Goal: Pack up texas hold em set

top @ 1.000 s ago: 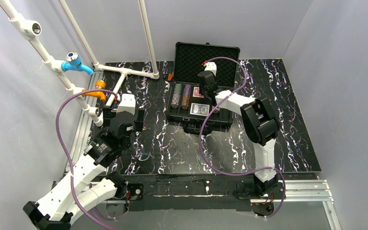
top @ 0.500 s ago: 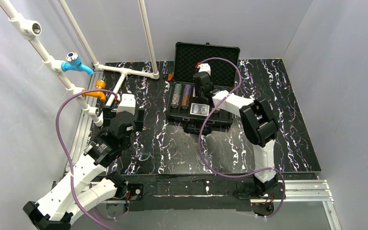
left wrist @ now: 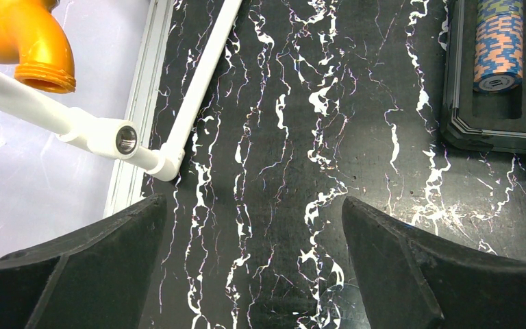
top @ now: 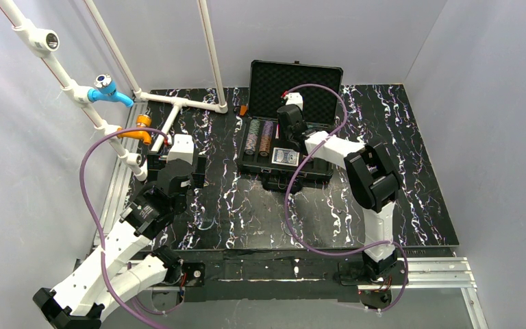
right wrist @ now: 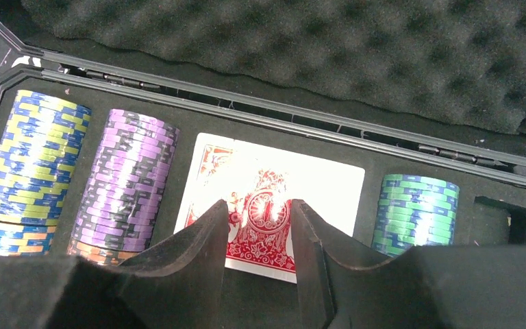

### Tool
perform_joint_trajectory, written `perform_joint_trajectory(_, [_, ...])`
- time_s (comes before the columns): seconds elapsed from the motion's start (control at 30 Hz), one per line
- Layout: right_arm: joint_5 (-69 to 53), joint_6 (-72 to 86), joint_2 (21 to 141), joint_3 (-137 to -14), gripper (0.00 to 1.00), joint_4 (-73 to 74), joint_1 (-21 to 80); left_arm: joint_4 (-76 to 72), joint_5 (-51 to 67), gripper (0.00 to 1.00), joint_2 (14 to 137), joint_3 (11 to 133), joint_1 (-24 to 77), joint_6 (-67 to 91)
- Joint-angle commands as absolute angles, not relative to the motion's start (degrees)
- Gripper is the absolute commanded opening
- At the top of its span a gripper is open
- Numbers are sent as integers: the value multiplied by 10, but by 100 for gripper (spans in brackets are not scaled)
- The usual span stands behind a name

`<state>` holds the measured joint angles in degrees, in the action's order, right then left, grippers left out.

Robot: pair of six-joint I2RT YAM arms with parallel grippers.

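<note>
Over at the black briefcase (top: 294,179), lid up at the far middle of the table (left wrist: 281,137), egg-crate foam (right wrist: 356,55) showing inside the lid. The right end effector (right wrist: 260,203) hangs just above the red-backed deck (right wrist: 315,185), its fingers (right wrist: 205,240) parted by a narrow gap with nothing between them. The deck lies flat in its centre slot.

Left of that deck is a purple chip stack (right wrist: 127,175), lying on its side in its groove, and beyond it a blue-and-yellow stack (right wrist: 38,154). On the deck's right sits a shorter green stack (right wrist: 414,209), with an unfilled square pocket (right wrist: 510,219) past it. From above, the blue-backed deck (top: 286,157) sits in the nearer slot of the tray.

The left end effector (left wrist: 252,201) is well apart from the case, spread wide above bare marbled table, gripping nothing. A white pipe (left wrist: 198,89) and an orange fitting (left wrist: 34,48) lie off to its left, and the case corner with an orange-and-blue stack (left wrist: 498,48) sits at its upper right.
</note>
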<state>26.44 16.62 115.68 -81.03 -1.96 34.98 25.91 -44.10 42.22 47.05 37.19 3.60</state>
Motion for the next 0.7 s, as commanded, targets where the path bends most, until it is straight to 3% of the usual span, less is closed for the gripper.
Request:
perform_joint_trajectory(0.0, [267, 180, 1159, -770, 47, 51, 361, 259, -450, 99, 417, 477, 368, 37])
perform_joint_trajectory(0.37, [292, 164, 1114, -742, 46, 79, 395, 259, -448, 99, 417, 477, 368, 37])
perform_joint_trajectory(0.67, [329, 134, 1037, -749, 51, 98, 430, 259, -450, 99, 421, 477, 368, 37])
